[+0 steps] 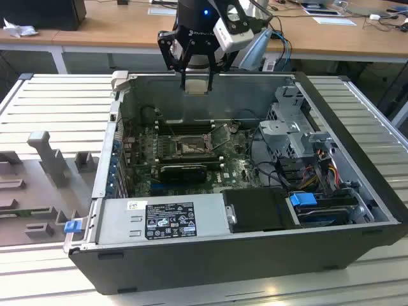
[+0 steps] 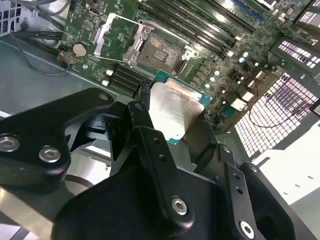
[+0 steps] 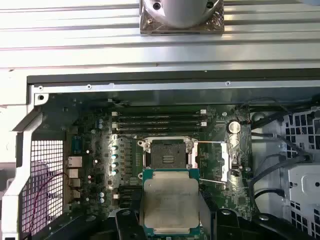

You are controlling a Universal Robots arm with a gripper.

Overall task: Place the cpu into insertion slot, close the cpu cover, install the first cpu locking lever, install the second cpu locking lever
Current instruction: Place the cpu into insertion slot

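Small square cpu (image 3: 170,202) shows a dull, matt silver-grey metal top; green circuit board (image 3: 239,175) glossy; ribbed grey metal worktop (image 3: 75,45) smooth.

cpu (image 2: 172,102): side and rear edges hidden behind the tool (image 2: 174,116) in the second wrist view.
tool: body cut off by the picture's edge in both wrist views.
insertion slot (image 1: 189,148): pins too small to tell in the exterior view.
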